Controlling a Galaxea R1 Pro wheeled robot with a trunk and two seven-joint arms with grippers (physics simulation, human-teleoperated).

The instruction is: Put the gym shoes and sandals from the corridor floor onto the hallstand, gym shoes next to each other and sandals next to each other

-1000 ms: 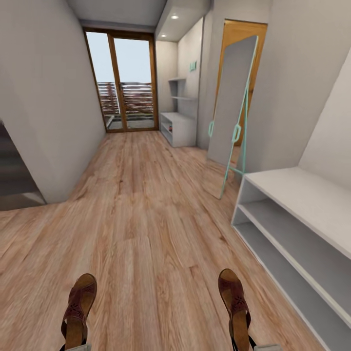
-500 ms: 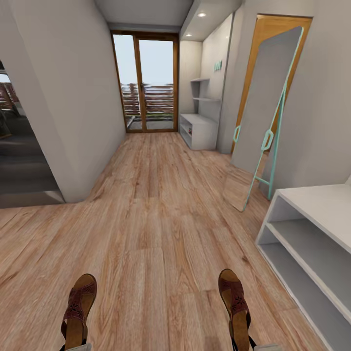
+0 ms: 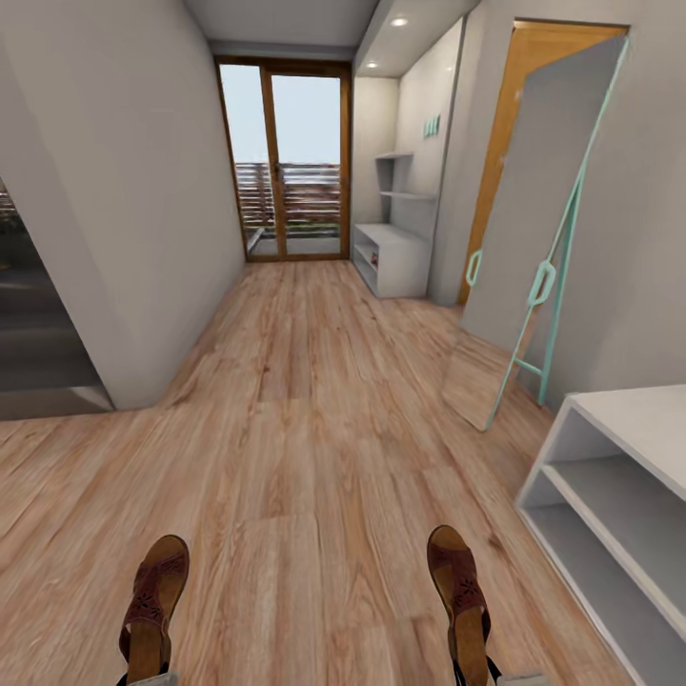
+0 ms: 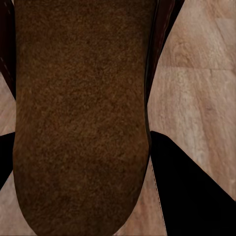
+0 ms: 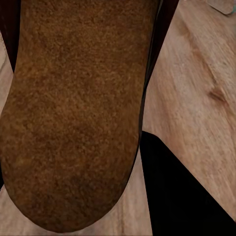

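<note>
Head view first: I am rolling along the corridor floor (image 3: 305, 400) with one sandal carried in each arm, the left sandal (image 3: 152, 605) low at my left and the right sandal (image 3: 459, 600) low at my right, both toe-forward and lifted off the planks. My left gripper (image 4: 81, 162) has its dark fingers (image 4: 191, 196) closed against the sides of the sole, whose rough brown footbed faces that wrist camera; my right gripper (image 5: 73, 147) clasps its sandal the same way, a dark finger (image 5: 182, 191) pressed along the edge. I judge I carry both at once so the pair can go down side by side in one trip. The hallstand (image 3: 391, 257) stands far down the corridor on the right, a pale unit with low open compartments and stepped shelves above, just beside the glass door (image 3: 286, 162). A small reddish shape sits in its lower compartment, too small to name. Between me and it, a leaning mirror with a mint frame (image 3: 543, 219) rests against the right wall, its foot reaching out onto the floor, and a plain white bench (image 3: 619, 505) sits nearer at my right. Both narrow that side, so the middle of the floor looks the safer line.
</note>
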